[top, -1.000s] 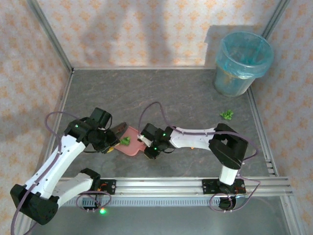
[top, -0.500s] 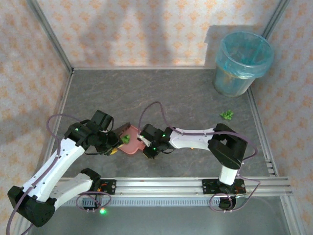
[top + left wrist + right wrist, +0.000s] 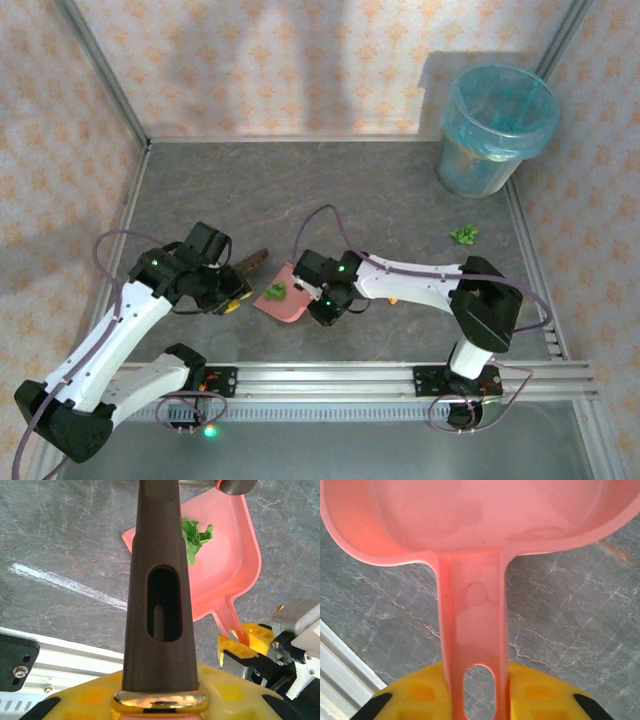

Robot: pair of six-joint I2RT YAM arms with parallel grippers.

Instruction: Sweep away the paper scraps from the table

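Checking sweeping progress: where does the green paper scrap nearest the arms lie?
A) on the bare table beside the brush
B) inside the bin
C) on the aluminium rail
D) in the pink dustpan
D: the green scrap rests on the floor of the pink dustpan, as the left wrist view shows clearly.

Two green paper scraps (image 3: pixel 275 292), one pink dustpan (image 3: pixel 291 310), one brush (image 3: pixel 251 263) — one bin (image 3: pixel 497 130)
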